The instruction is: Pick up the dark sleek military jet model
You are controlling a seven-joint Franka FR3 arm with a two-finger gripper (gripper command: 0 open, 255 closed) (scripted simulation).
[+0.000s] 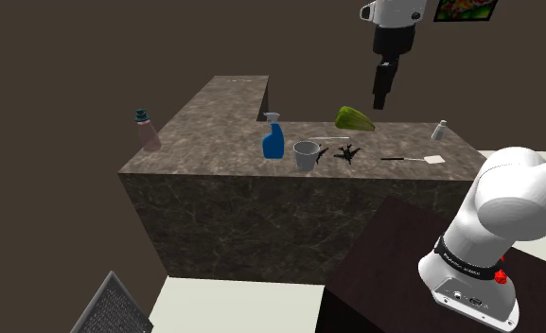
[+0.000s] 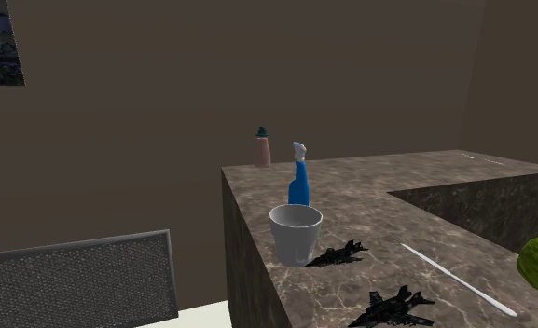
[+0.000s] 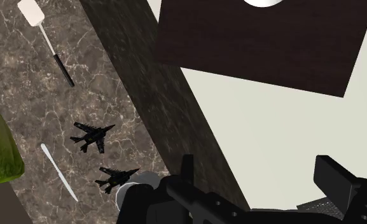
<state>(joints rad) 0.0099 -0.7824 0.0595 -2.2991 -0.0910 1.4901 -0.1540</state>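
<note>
Landmark = pale cup (image 1: 306,154) on the marbled counter (image 1: 214,203); sides below are the shoulder view's.

Well left of cup: pink bottle (image 1: 148,131), teal cap on, upright at the counter's edge; contents can't be seen.

Just left of cup, slightly behind: blue spray bottle (image 1: 273,141), upright, pale trigger head on; fill level can't tell.

Cup itself is upright, mouth up; the inside shows just its own pale wall.

Just right of cup: two dark jet models flat on the counter. The slim jet (image 2: 337,253) lies right beside the cup's base, contact not clear; the wider jet (image 2: 393,307) lies a little beyond it, apart from the first. Can't tell which of the two the task means.

Behind them, right of cup: thin white stick (image 2: 458,278) lying flat; then a green lumpy thing (image 1: 355,118).

Further right of cup: spatula (image 1: 411,159), black handle, white blade, flat; small white bottle (image 1: 440,131) upright, well right of cup.

Gripper (image 1: 381,102) hangs high over the floor in front of the counter, up and right of cup; fingers apart, clasping nothing.
</note>
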